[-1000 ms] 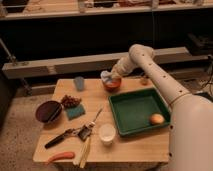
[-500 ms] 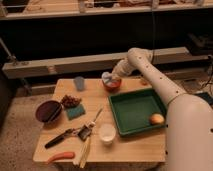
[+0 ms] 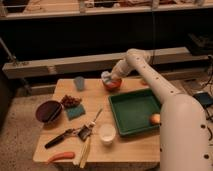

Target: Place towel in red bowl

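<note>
While the arm reaches across the far side of the worktop (image 3: 135, 142), the claw (image 3: 111, 77) sits at the far edge of the red bowl (image 3: 113, 84), w/ the pale towel (image 3: 106, 76) bunched against it over the bowl's rim. Can't tell claw's grip state. Green tray (image 3: 131, 111) lies near, right of the bowl, holding an orange (image 3: 155, 119).

Claw (image 3: 111, 77) over red bowl (image 3: 113, 84), pale towel (image 3: 107, 76) at bowl rim.

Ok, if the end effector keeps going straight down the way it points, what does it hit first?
Probably the towel under the end effector, bunched in the red bowl; depth is hard to judge.
</note>
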Available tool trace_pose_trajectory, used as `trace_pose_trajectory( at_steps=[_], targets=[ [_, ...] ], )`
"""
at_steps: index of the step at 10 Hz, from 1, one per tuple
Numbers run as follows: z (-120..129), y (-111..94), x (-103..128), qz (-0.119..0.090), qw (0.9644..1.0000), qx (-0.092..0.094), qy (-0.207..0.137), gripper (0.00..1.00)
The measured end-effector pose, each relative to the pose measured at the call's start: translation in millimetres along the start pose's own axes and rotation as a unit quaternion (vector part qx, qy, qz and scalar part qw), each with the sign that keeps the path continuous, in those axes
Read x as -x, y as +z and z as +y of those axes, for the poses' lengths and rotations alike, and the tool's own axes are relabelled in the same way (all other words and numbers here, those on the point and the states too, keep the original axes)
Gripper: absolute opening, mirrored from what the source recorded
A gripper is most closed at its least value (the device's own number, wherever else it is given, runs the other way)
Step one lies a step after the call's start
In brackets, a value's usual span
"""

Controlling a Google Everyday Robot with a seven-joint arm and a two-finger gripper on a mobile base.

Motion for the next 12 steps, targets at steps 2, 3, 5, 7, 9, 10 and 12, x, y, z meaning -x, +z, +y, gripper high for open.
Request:
trace_pose_trajectory(
  at_steps=[2,3,5,7,9,10,12],
  targets=[
    [-3,5,-7,0.010,0.9999,-0.005,0.002,0.31],
    [-5,8,-9,0.017,0.9998,-0.008,0.005,0.39],
    [-11,14,-11,0.027,0.9994,-0.015,0.014,0.58],
    [-11,13,-14,0.028,0.9994,-0.016,0.016,0.62],
    [-11,14,-14,0.028,0.9994,-0.015,0.016,0.62],
    [-11,14,-13,0.028,0.9994,-0.015,0.015,0.62],
    [-11,14,-13,0.028,0.9994,-0.015,0.015,0.62]
  ],
)
